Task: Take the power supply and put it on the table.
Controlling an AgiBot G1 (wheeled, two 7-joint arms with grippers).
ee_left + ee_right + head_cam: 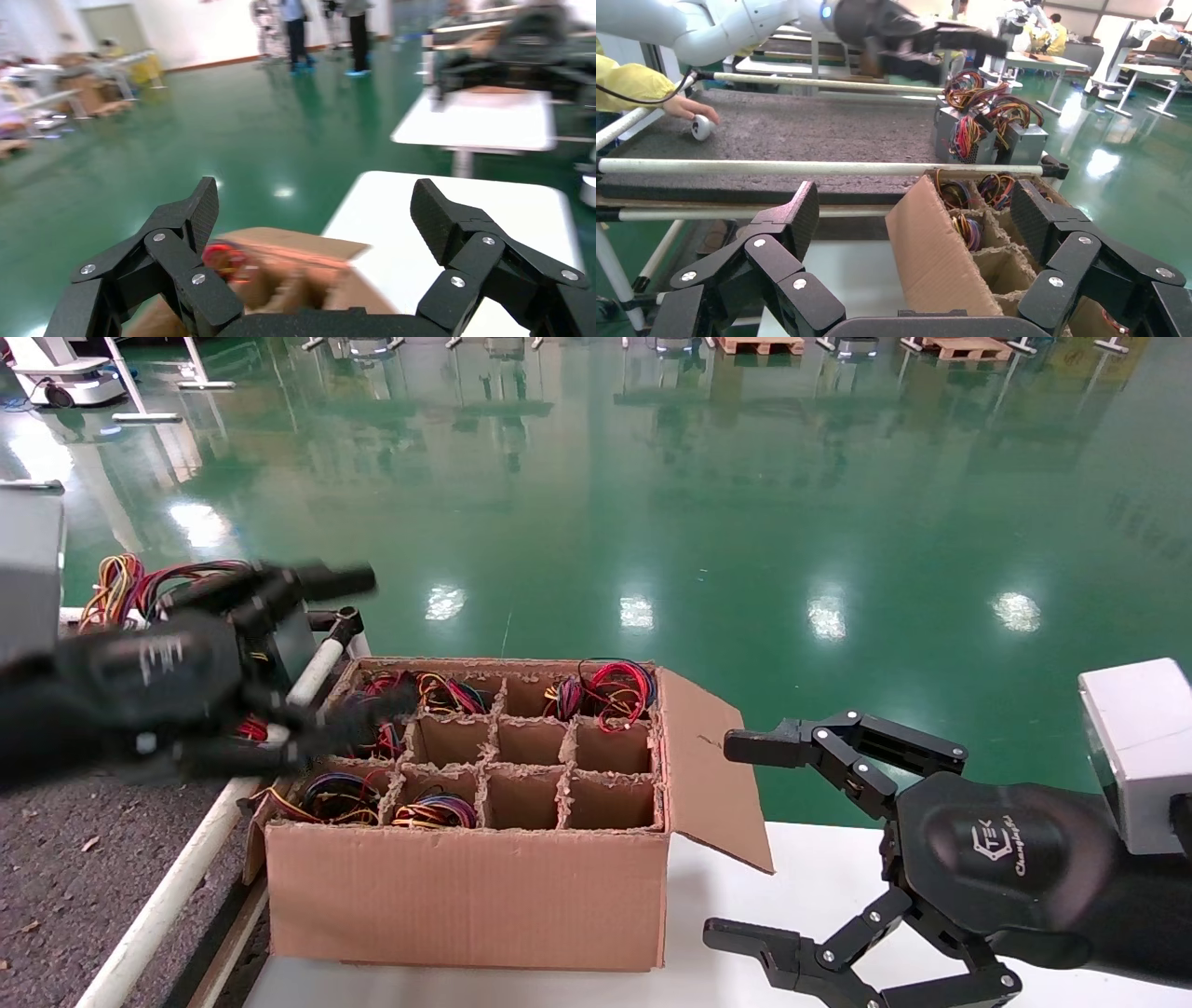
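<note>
Several power supplies sit in the cells of the cardboard box (pixel 466 887), showing only as wire bundles (pixel 607 692). More grey power supplies (pixel 1022 142) with coloured wires (pixel 119 585) stand on the dark table (pixel 74 859) by its white rail (pixel 182 877). My left gripper (pixel 382 645) is blurred and hovers open over the box's left edge and the rail. In the left wrist view the left gripper (pixel 316 210) holds nothing and the box (pixel 295 277) lies below it. My right gripper (pixel 731 838) is open and empty over the white tabletop, right of the box.
The box's open flap (pixel 712 775) sticks out toward my right gripper. In the right wrist view, a person's hand (pixel 686 107) rests on the table's far end beside a small white round object (pixel 701 127). Green floor lies beyond.
</note>
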